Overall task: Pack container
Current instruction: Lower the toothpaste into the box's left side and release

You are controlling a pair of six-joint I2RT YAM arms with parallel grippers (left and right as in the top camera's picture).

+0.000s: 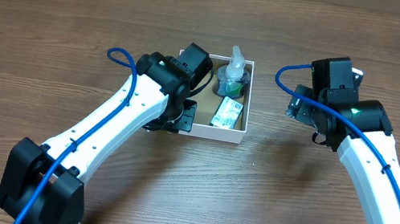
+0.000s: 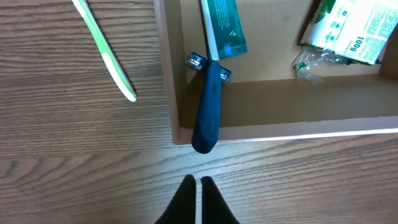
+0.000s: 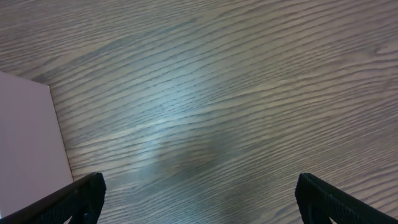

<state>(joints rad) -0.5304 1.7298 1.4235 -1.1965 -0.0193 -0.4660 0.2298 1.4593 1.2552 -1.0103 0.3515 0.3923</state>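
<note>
Overhead straight down, far; 2 wrist views near, downward (share container [image 2: 280, 102]).

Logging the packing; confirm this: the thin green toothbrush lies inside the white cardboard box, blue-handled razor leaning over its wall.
Not inside: left wrist view shows the thin green toothbrush on the wooden table, outside the white cardboard box. The blue-handled razor is right.

Overhead, your left arm [image 1: 146, 95] hides the container's [image 1: 217, 133] left side. Left wrist view crops the toothbrush [image 2: 107, 55] and packet [image 2: 357, 28].
</note>
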